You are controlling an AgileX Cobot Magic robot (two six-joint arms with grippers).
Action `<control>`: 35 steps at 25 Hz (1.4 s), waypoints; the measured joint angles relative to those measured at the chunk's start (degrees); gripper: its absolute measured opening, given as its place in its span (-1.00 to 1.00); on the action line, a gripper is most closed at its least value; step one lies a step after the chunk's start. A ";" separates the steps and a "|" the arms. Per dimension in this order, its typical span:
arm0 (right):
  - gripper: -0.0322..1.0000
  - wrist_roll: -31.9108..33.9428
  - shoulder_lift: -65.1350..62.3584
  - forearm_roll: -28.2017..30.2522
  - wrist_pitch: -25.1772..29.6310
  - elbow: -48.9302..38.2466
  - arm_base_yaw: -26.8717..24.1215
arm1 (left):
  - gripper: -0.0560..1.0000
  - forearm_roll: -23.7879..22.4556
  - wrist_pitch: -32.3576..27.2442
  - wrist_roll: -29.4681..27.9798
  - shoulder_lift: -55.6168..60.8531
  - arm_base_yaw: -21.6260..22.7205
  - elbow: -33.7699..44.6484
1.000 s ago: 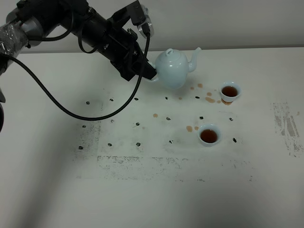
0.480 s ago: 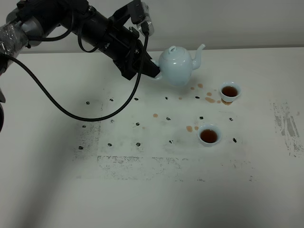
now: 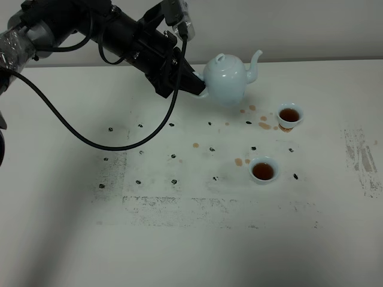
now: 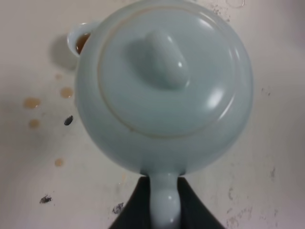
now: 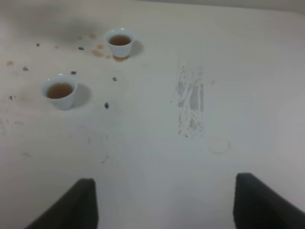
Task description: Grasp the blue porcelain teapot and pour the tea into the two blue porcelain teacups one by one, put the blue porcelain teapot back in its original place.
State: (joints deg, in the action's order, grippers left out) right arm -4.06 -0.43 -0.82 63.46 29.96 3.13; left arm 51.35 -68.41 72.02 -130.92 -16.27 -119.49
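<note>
My left gripper [image 3: 196, 88] is shut on the loop handle of the pale blue porcelain teapot [image 3: 228, 78], holding it in the air over the back of the table, spout to the right and nearly level. The left wrist view looks down on the teapot [image 4: 164, 86] and its knobbed lid, with the dark fingers [image 4: 136, 207] clamped on the handle. Two blue porcelain teacups hold brown tea: one [image 3: 289, 115] at the right, one [image 3: 263, 170] nearer the front. Both teacups [image 5: 119, 41] [image 5: 59, 90] show in the right wrist view. My right gripper [image 5: 164, 202] is open, far from them.
Brown tea drips [image 3: 262, 124] spot the white table [image 3: 191, 239] between the teapot and the cups. Small black marks [image 3: 173, 180] dot the middle, and a grey scuffed patch [image 3: 362, 158] lies at the right. A black cable [image 3: 78, 134] loops from the left arm.
The left gripper has lifted the teapot and carried it a little to the right, levelling it from its tilt. The cups and the right arm have not moved.
</note>
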 joint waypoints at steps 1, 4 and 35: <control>0.18 0.00 0.00 0.00 0.00 0.00 0.00 | -0.89 0.00 0.00 -0.06 0.00 0.00 0.00; 0.18 0.00 0.00 0.00 0.00 0.00 0.00 | -0.89 0.07 0.00 -1.62 0.00 0.00 0.00; 0.18 0.00 0.00 -0.01 0.00 0.00 0.00 | -0.89 -1.53 0.00 -1.84 13.98 6.41 23.01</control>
State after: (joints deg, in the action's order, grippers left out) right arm -4.06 -0.43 -0.83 63.46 29.96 3.13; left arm 49.82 -68.41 70.18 -116.94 -9.86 -96.48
